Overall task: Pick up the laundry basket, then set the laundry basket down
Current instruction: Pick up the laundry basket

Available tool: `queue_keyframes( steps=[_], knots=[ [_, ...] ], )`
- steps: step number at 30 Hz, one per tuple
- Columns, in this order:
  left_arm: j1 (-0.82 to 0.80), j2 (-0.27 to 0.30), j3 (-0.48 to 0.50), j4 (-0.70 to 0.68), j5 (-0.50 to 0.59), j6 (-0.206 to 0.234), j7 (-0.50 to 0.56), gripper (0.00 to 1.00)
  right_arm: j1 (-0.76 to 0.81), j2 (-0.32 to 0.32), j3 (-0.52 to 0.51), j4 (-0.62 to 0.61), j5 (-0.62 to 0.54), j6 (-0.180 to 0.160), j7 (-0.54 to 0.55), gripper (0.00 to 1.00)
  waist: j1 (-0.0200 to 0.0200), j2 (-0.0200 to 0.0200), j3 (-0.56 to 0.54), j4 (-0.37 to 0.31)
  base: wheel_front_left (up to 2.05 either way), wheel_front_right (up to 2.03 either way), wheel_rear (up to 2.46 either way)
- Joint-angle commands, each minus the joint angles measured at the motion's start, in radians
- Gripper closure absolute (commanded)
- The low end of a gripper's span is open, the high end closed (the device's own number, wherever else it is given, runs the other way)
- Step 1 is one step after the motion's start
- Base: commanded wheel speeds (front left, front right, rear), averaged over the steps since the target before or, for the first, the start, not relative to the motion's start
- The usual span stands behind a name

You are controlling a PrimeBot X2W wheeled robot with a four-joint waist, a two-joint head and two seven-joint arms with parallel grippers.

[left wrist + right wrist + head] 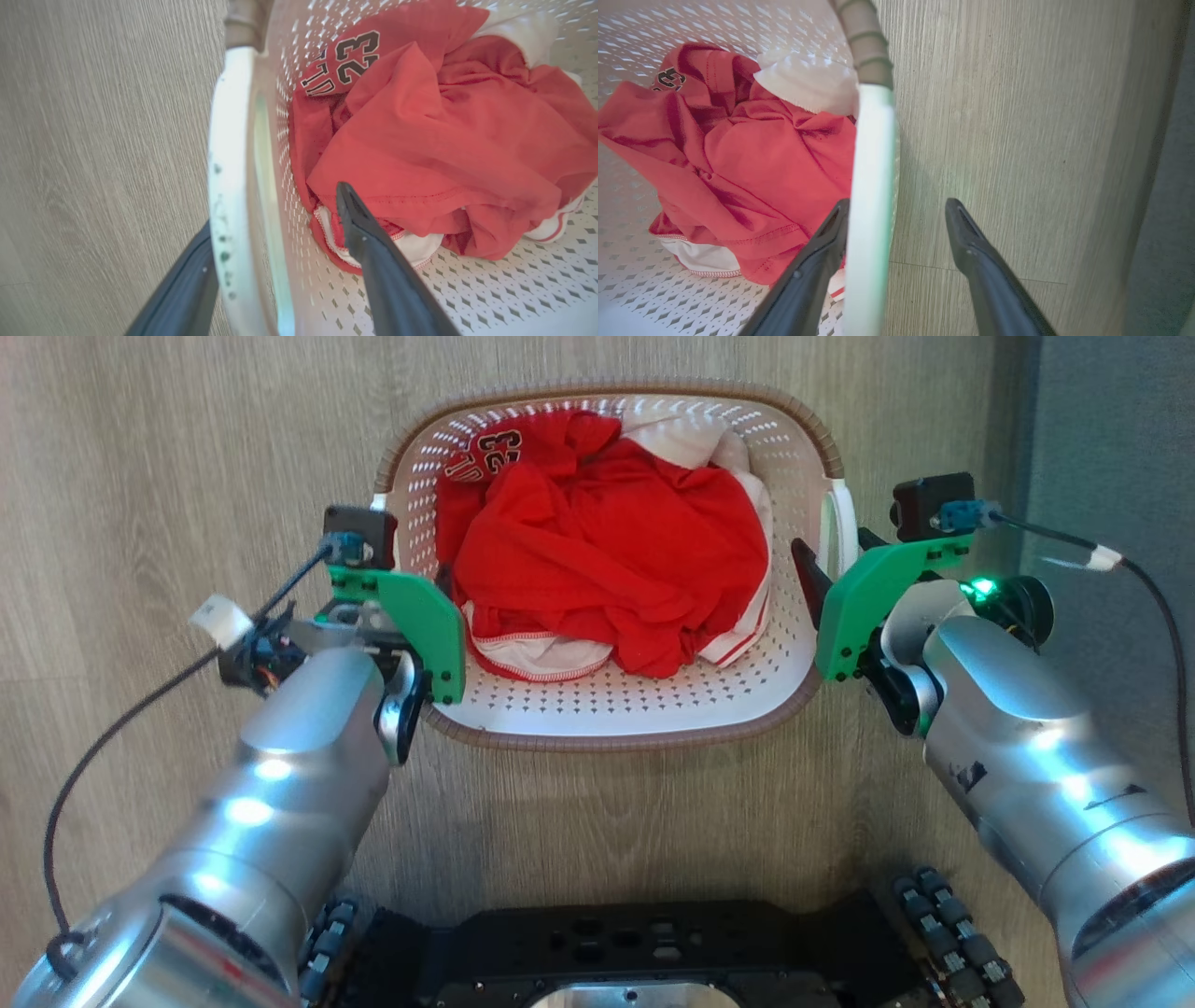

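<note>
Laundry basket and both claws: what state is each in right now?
laundry basket: upright, loaded, not yet gripped.
clothes: crumpled, red over white, inside the basket.
left claw: open, straddling the left handle.
right claw: open, straddling the right handle, outer finger clear of it.

Your left gripper (275,210) and right gripper (897,203): jaws apart.
Your fingers (373,252) stand spread on each; your silver forearms (299,756) angle inward.

Black number 23 on red jersey (420,140) in the laundry basket (233,140), partial letters "UL" beside it
</note>
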Motion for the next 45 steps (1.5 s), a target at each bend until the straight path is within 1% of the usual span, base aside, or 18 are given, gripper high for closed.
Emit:
queue_keyframes(
  steps=[1,11,24,33,34,35,36,37,45],
  knots=[
    [-0.004,0.019,0.003,0.001,-0.007,0.004,0.002,0.00,0.036,0.006,0.023,-0.008,0.011,0.007,0.005,0.00,-0.0001,0.0000,0.011,0.003,0.00,0.00,0.00],
    [-0.046,0.019,-0.089,0.011,-0.060,-0.006,0.058,0.00,-0.001,0.000,0.098,0.012,0.093,0.007,0.036,0.00,-0.0001,0.0000,0.045,0.010,0.00,0.00,0.00],
    [-0.071,0.019,-0.173,-0.005,-0.120,0.013,0.057,0.00,-0.034,0.006,0.165,0.033,0.153,0.007,0.026,0.00,-0.0001,0.0000,0.062,0.019,0.00,0.00,0.00],
    [-0.076,0.019,-0.223,-0.007,-0.164,0.020,0.052,0.00,-0.050,-0.002,0.214,0.044,0.181,0.007,0.029,0.00,-0.0001,0.0000,0.067,0.024,0.00,0.00,0.00],
    [-0.076,0.019,-0.227,-0.008,-0.170,0.020,0.054,0.12,-0.051,-0.002,0.217,0.044,0.186,0.007,0.029,0.00,-0.0001,0.0000,0.067,0.024,0.00,0.00,0.00],
    [-0.076,0.019,-0.232,-0.009,-0.175,0.021,0.055,0.64,-0.051,-0.002,0.219,0.044,0.195,0.007,0.034,0.34,-0.0001,0.0000,0.068,0.024,0.00,0.00,0.00],
    [-0.076,0.019,-0.237,-0.010,-0.180,0.021,0.056,1.00,-0.053,-0.004,0.222,0.045,0.199,0.007,0.036,0.78,-0.0001,0.0000,0.068,0.024,0.00,0.00,0.00],
    [-0.077,0.019,-0.242,-0.011,-0.185,0.023,0.053,1.00,-0.055,-0.006,0.228,0.047,0.200,0.007,0.035,1.00,-0.0001,0.0000,0.068,0.024,0.00,0.00,0.00],
    [-0.078,0.019,-0.275,-0.016,-0.218,0.030,0.047,1.00,-0.060,-0.012,0.256,0.055,0.222,0.007,0.030,1.00,-0.0001,0.0000,0.067,0.028,0.00,0.00,0.00]
  ],
)
